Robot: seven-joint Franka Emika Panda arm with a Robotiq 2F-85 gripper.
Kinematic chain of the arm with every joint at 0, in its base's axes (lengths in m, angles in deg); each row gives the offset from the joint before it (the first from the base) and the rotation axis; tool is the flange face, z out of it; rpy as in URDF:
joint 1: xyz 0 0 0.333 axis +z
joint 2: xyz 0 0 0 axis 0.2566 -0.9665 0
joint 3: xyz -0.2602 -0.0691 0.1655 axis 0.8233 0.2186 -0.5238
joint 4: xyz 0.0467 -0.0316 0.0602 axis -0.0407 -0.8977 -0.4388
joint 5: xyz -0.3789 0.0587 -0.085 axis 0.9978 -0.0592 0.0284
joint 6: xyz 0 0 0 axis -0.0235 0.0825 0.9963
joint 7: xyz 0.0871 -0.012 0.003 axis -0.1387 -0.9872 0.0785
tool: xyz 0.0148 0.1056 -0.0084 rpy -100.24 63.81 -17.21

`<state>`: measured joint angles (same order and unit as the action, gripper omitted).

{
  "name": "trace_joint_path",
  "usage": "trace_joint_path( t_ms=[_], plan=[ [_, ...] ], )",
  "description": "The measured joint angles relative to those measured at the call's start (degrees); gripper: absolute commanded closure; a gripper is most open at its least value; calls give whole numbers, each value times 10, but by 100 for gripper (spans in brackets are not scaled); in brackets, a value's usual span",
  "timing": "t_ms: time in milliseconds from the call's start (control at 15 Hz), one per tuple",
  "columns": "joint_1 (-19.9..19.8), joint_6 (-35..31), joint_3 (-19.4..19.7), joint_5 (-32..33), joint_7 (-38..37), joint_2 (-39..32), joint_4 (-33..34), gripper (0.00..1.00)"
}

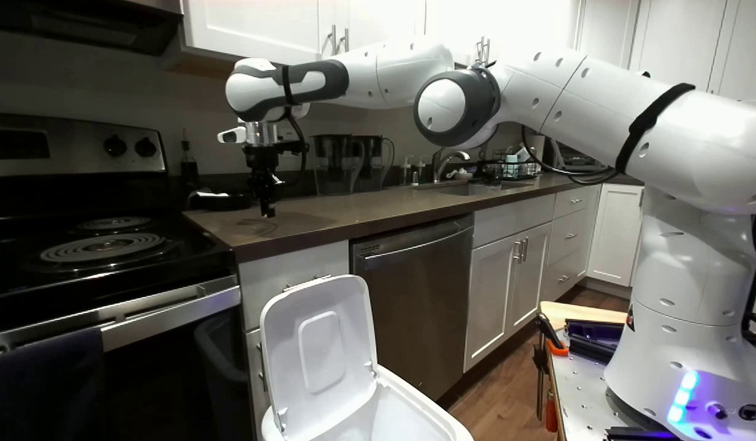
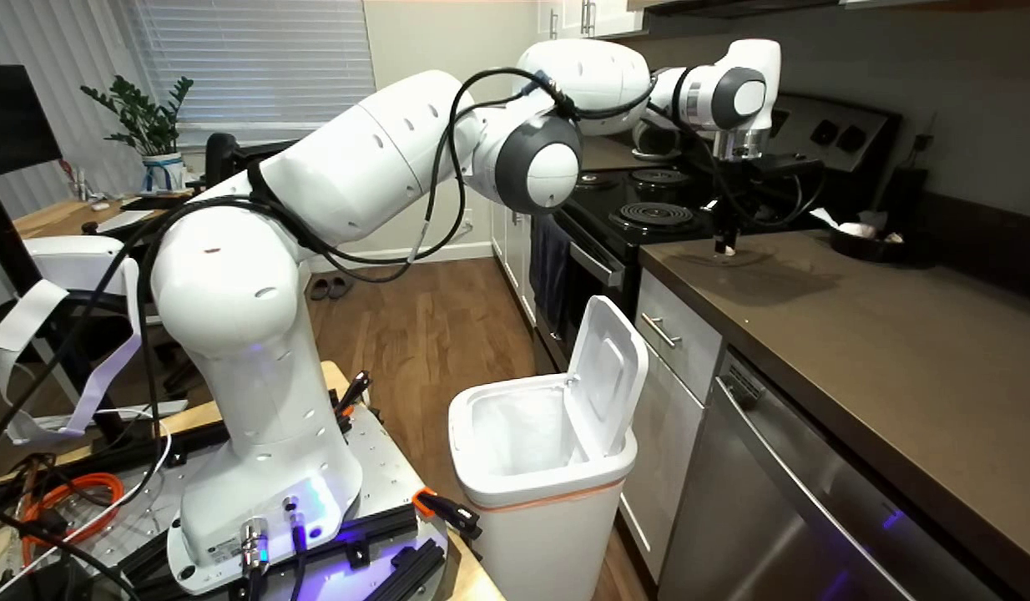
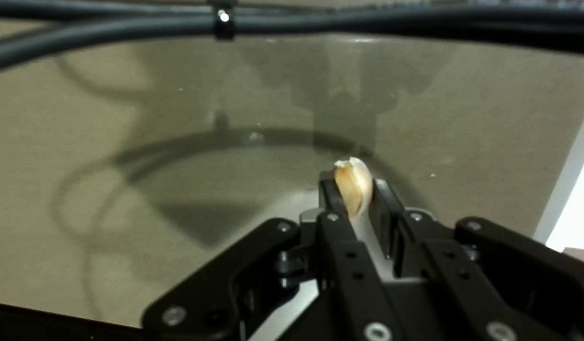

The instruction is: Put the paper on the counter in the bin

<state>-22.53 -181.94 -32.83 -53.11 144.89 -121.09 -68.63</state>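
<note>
My gripper is shut on a small whitish and tan piece, held between the fingertips. It takes the place of the paper but looks more like a garlic clove in papery skin. In the exterior views my gripper points down at the stove end of the dark brown counter. The fingertips are very close to the surface; I cannot tell whether they touch. The piece shows as a pale speck in an exterior view. The white bin stands before the counter, its lid standing open.
The black stove adjoins the counter. A dark dish with pale things lies near the wall. Water pitchers stand farther along. The dishwasher is below. Upper cabinets are above the arm. Tiny flecks lie on the counter.
</note>
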Motion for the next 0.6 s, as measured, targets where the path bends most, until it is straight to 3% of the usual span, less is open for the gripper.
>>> trace_joint_path(
  t_ms=[267, 333, 533, 600],
  plan=[
    [2, -1, 5, 0, -22, 8, 0, 95],
    [2, -1, 6, 0, -22, 12, 0, 80],
    [2, -1, 6, 0, -22, 12, 1, 80],
    [2, -1, 6, 0, -22, 10, 1, 95]
  ],
)
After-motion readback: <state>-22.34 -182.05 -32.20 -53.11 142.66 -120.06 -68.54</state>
